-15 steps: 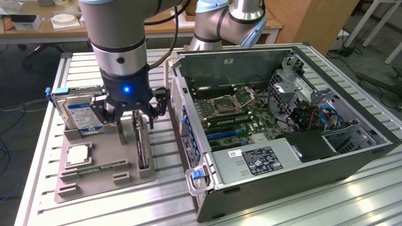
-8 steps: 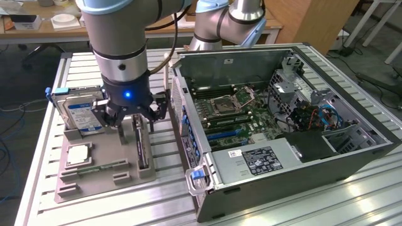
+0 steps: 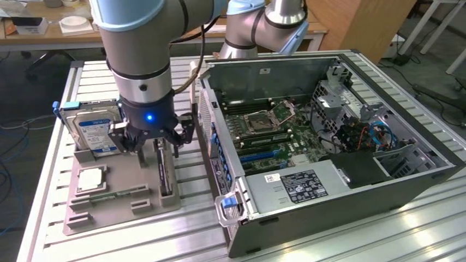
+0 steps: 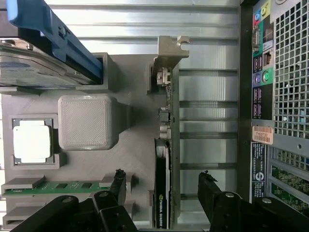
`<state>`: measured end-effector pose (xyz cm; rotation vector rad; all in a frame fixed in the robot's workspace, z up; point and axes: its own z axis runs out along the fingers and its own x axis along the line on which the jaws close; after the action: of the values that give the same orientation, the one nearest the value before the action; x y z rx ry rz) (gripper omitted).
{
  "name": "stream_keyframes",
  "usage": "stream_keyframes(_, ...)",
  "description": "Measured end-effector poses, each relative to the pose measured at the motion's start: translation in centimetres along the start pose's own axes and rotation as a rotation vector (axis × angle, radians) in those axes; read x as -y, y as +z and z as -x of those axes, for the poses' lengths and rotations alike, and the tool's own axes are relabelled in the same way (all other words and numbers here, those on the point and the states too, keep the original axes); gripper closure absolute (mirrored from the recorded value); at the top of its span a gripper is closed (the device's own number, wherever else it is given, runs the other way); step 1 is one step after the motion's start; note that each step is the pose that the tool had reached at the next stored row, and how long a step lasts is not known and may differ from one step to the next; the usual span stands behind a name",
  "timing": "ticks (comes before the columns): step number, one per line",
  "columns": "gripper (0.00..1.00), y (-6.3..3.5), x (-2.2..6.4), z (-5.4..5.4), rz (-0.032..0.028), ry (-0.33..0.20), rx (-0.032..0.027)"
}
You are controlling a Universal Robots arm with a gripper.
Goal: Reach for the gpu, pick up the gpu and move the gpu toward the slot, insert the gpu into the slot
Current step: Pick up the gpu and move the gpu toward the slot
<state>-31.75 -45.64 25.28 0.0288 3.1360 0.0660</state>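
The gpu [image 4: 163, 208] stands on its long edge in a groove of the grey holder tray [image 4: 135, 145], with its silver bracket [image 4: 170, 53] at one end. In the exterior view the gpu [image 3: 165, 173] is a thin dark card just below my gripper [image 3: 155, 143]. My gripper [image 4: 162, 183] is open and straddles the card, one black finger [image 4: 117, 181] on each side, with clear gaps to it. The slot [image 3: 256, 156] is a blue strip on the green motherboard inside the open computer case, at the exterior view's right.
The grey tray [image 3: 124, 210] also carries a blue-labelled hard drive [image 3: 98, 132], a square processor chip [image 3: 89, 179] and a green memory stick [image 3: 120, 192]. The open case [image 3: 378, 180] stands close beside the tray, with a power supply [image 3: 302, 185] at its front.
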Motion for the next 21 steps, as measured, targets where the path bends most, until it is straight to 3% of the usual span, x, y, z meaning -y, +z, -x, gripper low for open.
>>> stream_keyframes(5,0.29,0.83,0.08,-0.01,-0.0001,0.0,-0.0018)
stream_keyframes(18,0.29,0.88,0.05,0.01,0.0,0.0,-0.0018)
stream_keyframes(21,0.29,0.91,-0.34,-0.01,-0.0001,0.0,-0.0019)
